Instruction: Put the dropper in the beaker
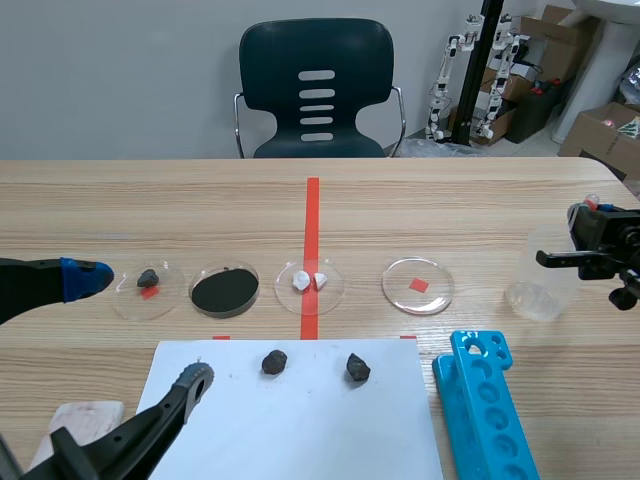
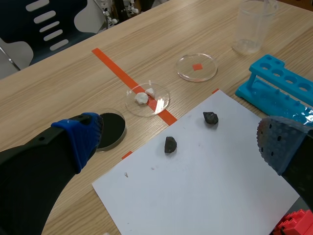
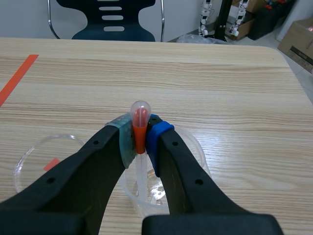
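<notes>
Right gripper [image 3: 140, 143] is clamped on the dropper [image 3: 140, 113] just under its bulb, with the tube dipping into the beaker [image 1: 538, 292] out at 3 o'clock. I'd keep it vertical, lower a touch, then let go gently so the beaker doesn't tip. Left gripper [image 2: 181, 142] hangs open around 7 o'clock. Petri dishes [image 1: 405, 292] from 9 o'clock: dark rock [image 1: 148, 278], black powder [image 1: 224, 290], white chunks [image 1: 308, 281].

Wooden table [image 1: 200, 200]: petri dishes [image 1: 332, 292] in a row, beaker [image 1: 540, 282] right, white paper [image 1: 300, 430] (two dark lumps [image 1: 274, 362]) and blue rack [image 1: 490, 410] near.
</notes>
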Available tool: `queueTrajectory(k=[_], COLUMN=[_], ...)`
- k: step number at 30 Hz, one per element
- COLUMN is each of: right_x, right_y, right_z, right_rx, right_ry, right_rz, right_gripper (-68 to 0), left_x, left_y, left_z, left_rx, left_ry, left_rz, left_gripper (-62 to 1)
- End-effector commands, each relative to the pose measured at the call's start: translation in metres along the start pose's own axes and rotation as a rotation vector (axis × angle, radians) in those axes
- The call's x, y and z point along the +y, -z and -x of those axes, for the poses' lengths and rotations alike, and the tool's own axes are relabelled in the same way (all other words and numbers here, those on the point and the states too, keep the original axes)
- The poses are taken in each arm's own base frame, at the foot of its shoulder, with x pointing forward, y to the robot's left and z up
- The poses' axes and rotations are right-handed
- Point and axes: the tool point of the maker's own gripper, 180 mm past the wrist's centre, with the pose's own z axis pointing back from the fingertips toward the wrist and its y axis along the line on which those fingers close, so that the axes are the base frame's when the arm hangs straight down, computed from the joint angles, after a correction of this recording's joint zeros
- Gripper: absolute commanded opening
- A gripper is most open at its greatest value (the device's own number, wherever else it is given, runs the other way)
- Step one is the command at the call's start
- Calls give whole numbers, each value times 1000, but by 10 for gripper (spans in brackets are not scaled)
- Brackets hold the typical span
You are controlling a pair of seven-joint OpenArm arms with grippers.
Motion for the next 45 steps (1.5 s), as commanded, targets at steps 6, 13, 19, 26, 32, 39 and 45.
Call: queueTrajectory(k=[6,13,19,26,32,39,45], right_x=[-3,-3,-2,-2,-2,-2,-2], right_y=[2,2,2,2,2,1,1], right_z=[-17,-22,-23,-23,-23,-23,-22], right_rx=[-60,-86,-94,-94,-94,-93,-90], right_ry=[-16,-11,-12,-12,-12,-12,-12], right_rz=[-7,-7,-7,-7,-7,-7,-7], right_gripper=[-452,-172,-141,-141,-141,-142,-142], left_x=[1,1,1,1,1,1,1], left_y=[0,0,0,0,0,0,0], left_z=[-7,-7,-7,-7,-7,-7,-7], left_rx=[-27,-27,-27,-27,-27,-27,-27], left_ry=[0,0,0,0,0,0,0], left_rz=[-6,-6,-6,-6,-6,-6,-6], left_gripper=[14,14,14,14,14,14,14])
